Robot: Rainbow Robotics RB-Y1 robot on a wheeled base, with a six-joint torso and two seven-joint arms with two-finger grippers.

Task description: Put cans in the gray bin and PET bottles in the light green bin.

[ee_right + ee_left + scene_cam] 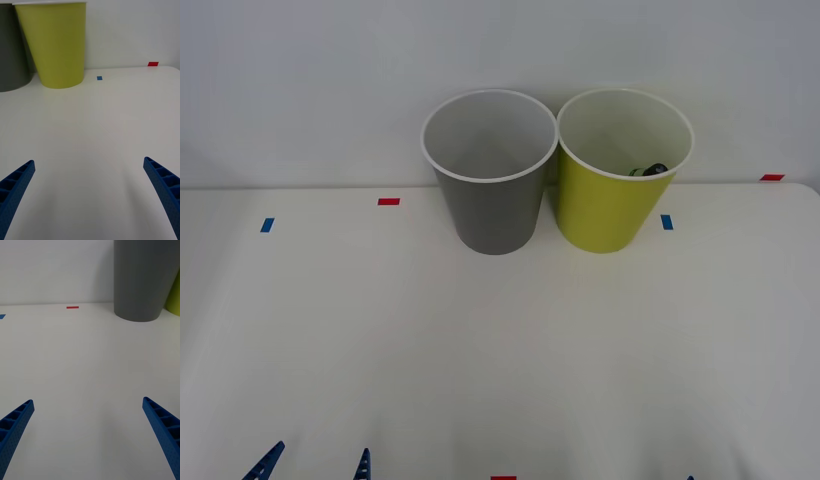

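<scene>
1. The PET bottle (648, 169), seen as a dark cap, lies inside the light green bin (610, 205) at the tabletop's far edge, touching the gray bin (490, 205).
2. The left gripper (88, 435) and right gripper (89, 195) hover at the near edge, jaws wide, empty.
3. Risk: a careless forward reach could topple a bin.
</scene>
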